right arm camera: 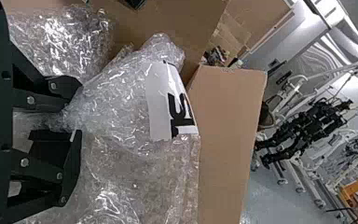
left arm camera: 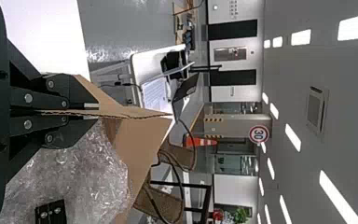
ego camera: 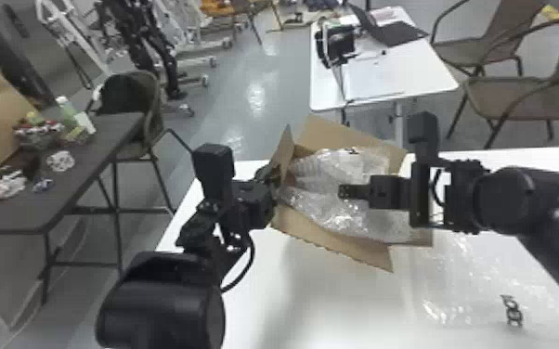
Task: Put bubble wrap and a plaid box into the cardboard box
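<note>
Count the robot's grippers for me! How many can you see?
2. The left gripper is shut on the left flap of the cardboard box. The right gripper is over the bubble wrap in the box. Neither is completely hidden.

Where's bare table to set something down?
Bare: tabletop between left arm, near flap and loose clear wrap; also a strip beyond the right arm. Crowded: cardboard box, bubble wrap in it, right gripper there, left gripper on left flap.

a white table [ego camera: 311,292] bears the cardboard box [ego camera: 332,239] and clear plastic [ego camera: 466,287].
</note>
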Available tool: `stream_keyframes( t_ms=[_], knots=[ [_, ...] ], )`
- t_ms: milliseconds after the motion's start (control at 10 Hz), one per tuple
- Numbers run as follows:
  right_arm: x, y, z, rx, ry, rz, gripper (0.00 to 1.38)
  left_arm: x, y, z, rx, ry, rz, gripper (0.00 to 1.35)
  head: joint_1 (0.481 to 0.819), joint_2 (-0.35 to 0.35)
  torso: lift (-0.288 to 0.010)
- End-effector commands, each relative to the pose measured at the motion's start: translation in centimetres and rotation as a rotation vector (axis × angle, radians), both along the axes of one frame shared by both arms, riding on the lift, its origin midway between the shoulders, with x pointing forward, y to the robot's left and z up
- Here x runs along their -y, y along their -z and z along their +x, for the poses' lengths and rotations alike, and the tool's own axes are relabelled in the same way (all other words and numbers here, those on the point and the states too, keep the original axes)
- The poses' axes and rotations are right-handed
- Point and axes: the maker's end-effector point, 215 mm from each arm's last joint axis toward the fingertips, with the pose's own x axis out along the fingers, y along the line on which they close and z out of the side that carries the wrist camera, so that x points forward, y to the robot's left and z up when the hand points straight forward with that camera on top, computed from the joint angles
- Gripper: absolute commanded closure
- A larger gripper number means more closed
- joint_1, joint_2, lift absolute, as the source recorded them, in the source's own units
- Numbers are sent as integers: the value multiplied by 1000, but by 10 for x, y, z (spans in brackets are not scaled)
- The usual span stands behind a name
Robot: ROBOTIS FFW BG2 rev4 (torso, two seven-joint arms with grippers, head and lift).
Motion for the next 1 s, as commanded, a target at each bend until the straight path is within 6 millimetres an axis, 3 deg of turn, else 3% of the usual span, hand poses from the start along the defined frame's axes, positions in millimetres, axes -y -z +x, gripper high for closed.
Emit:
stream_keyframes(
  t_ms=[0, 100, 200, 400, 500, 700, 900],
  knots=[
    [1, 9, 2, -6, -6, 11, 1145, 2, 1, 1, 0, 4, -1, 1220, 636, 326, -110],
    [-1, 11, 1, -4, -20, 23, 1144, 3, 0, 1, 1, 5, 1, 1220, 638, 326, -110],
    [-3, 8, 2, 10, -35, 34, 969, 4, 0, 1, 3, 7, 1, 1220, 640, 325, -110],
    [-6, 1, 1, 23, -48, 44, 199, 3, 1, 1, 1, 5, -1, 1220, 639, 326, -110],
    [-8, -4, -1, 30, -60, 55, -1, 3, 1, 0, 1, 5, 0, 1220, 638, 326, -110],
    [-5, -24, -8, 45, -65, 16, 167, 0, 2, -1, 3, -1, -3, 1220, 631, 333, -110],
    [27, -45, -8, 26, 52, -26, 257, -2, 5, -3, -1, -5, -6, 1220, 628, 328, -110]
  ],
)
